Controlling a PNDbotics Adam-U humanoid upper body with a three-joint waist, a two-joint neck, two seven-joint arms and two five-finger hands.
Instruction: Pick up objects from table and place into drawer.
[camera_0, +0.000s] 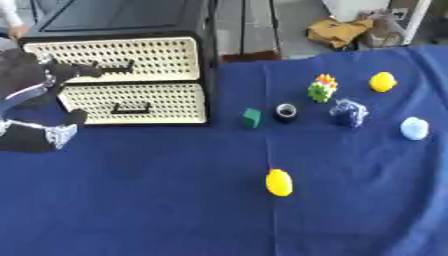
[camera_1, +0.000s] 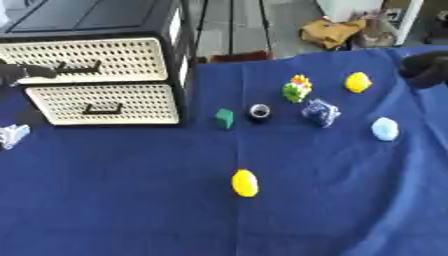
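In the left eye view, the left hand (camera_0: 83, 70) reached toward the handle (camera_0: 114, 66) of the upper drawer (camera_0: 114, 59); whether its fingers gripped could not be told. Well to its right on the blue tabletop (camera_0: 157, 200) lay a green block (camera_0: 252, 118), a dark ring (camera_0: 286, 111) and a yellow oval (camera_0: 279, 182). In the right eye view, a dark shape at the right edge, likely the right hand (camera_1: 426, 67), sat beside a yellow ball (camera_1: 357, 82), its fingers indistinct.

Black two-drawer cabinet with cream perforated fronts (camera_0: 122, 80) sits far left on blue-clothed surface (camera_0: 157, 200); small objects cluster right, yellow oval object (camera_0: 278, 182) nearest.
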